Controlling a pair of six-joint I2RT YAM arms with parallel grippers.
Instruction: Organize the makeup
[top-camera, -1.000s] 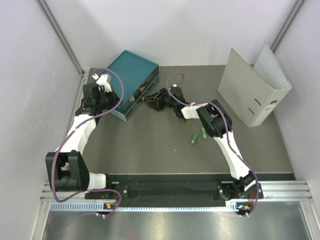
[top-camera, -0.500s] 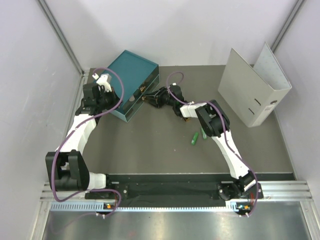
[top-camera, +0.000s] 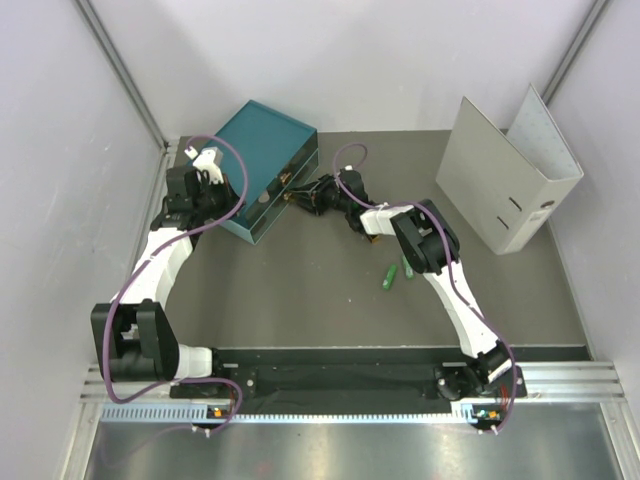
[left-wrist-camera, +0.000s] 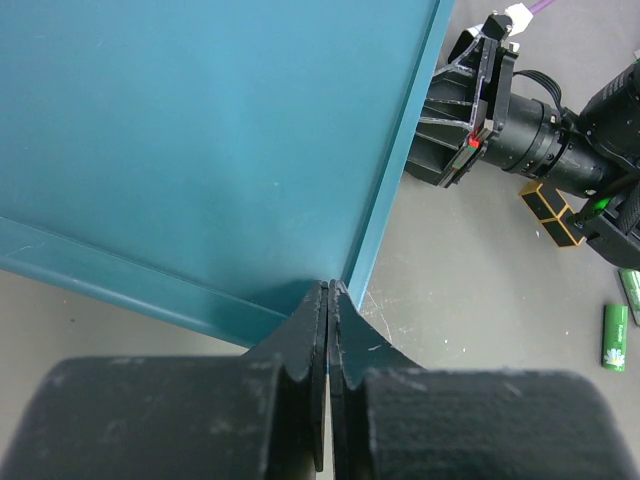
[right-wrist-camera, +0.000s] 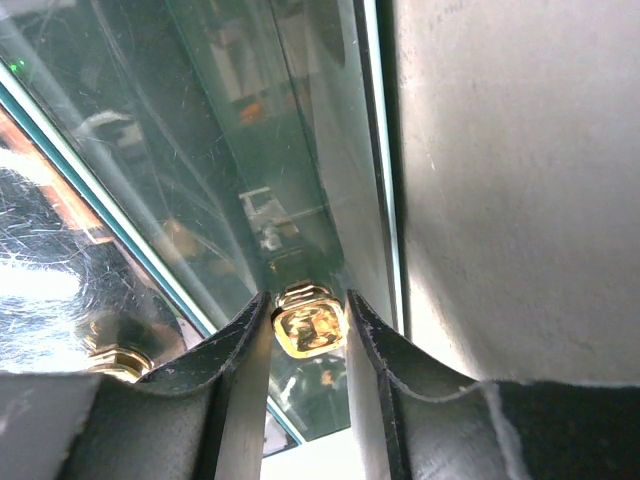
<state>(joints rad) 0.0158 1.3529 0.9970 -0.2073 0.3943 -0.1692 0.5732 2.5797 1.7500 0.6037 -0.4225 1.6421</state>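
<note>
Top external: reaching the right gripper (top-camera: 294, 196) across the dark table (top-camera: 300, 300) to the front face of the teal drawer box (top-camera: 262, 160), well apart from the grey binder (top-camera: 505, 175) standing upright at the back right. Right wrist: clamping both fingers on a gold knob (right-wrist-camera: 308, 322) at the front of a clear drawer (right-wrist-camera: 200, 180), squeezing it from either side. Left wrist: pressing the left gripper (left-wrist-camera: 328, 297) fully closed, finger flat against finger, gripping nothing, and hanging at the near corner of the box's teal top; not showing clearly whether touching it. Leaving the makeup out on the table, outside the box: showing a bright green tube (top-camera: 388, 277) and a paler green tube (top-camera: 407, 267) lying close together just beside the right forearm, well apart from the box, and a black-and-gold case (left-wrist-camera: 552, 212) lying flat on the table beneath the right arm, behind its gripper. Showing only blurred orange and white shapes through the drawer walls, too smeared for naming.
</note>
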